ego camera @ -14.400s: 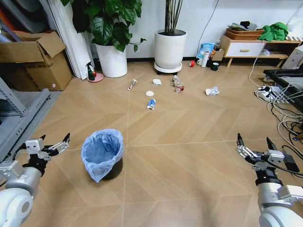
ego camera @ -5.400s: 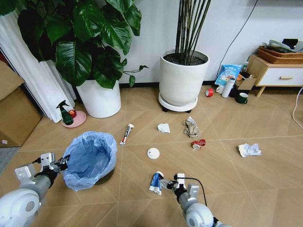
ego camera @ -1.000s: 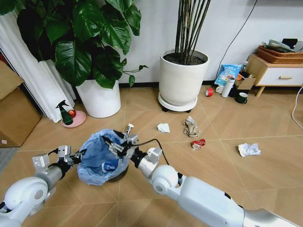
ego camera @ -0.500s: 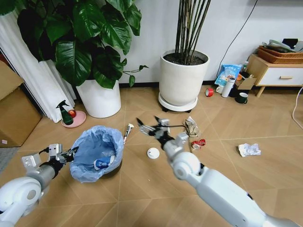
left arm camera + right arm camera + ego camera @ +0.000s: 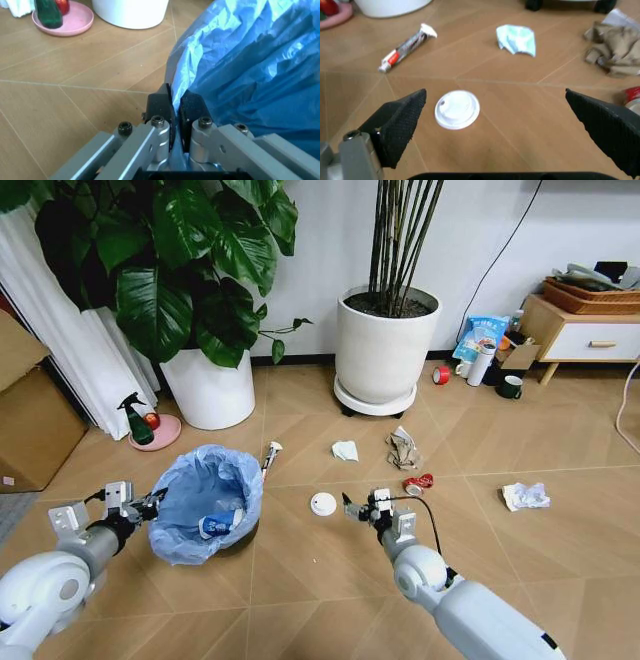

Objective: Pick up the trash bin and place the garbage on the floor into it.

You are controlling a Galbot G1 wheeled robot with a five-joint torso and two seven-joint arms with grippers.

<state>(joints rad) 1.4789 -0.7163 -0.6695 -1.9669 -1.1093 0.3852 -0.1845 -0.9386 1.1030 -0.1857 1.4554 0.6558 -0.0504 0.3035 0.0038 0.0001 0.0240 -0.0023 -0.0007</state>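
Observation:
The trash bin (image 5: 207, 502), black with a crinkly light-blue bag (image 5: 250, 71), is held up at the left off the floor (image 5: 300, 580). My left gripper (image 5: 143, 505) (image 5: 176, 100) is shut on the bag's rim. A blue-white wrapper (image 5: 214, 526) lies inside. My right gripper (image 5: 364, 506) (image 5: 495, 93) hangs open low over the tiles, just right of the white disc (image 5: 323, 503) (image 5: 457, 108). More garbage lies beyond it: a tube (image 5: 269, 457) (image 5: 406, 48), a white tissue (image 5: 345, 450) (image 5: 516, 39), brown paper (image 5: 403, 448) (image 5: 612, 52), a red can (image 5: 418, 483) (image 5: 633, 99) and another tissue (image 5: 526, 496).
Two big white plant pots (image 5: 210, 390) (image 5: 385, 355) stand along the wall. A green spray bottle on a pink dish (image 5: 140, 428) sits left of them, with a cardboard box (image 5: 30, 420) at the far left. Red tape (image 5: 442, 375), a bottle (image 5: 483, 363), a cup (image 5: 512, 387) and a low cabinet (image 5: 590, 335) are back right.
My right gripper left the bin, where the wrapper now lies, swung out over the floor and has come down open beside the white disc. The left gripper has now closed on the rim.

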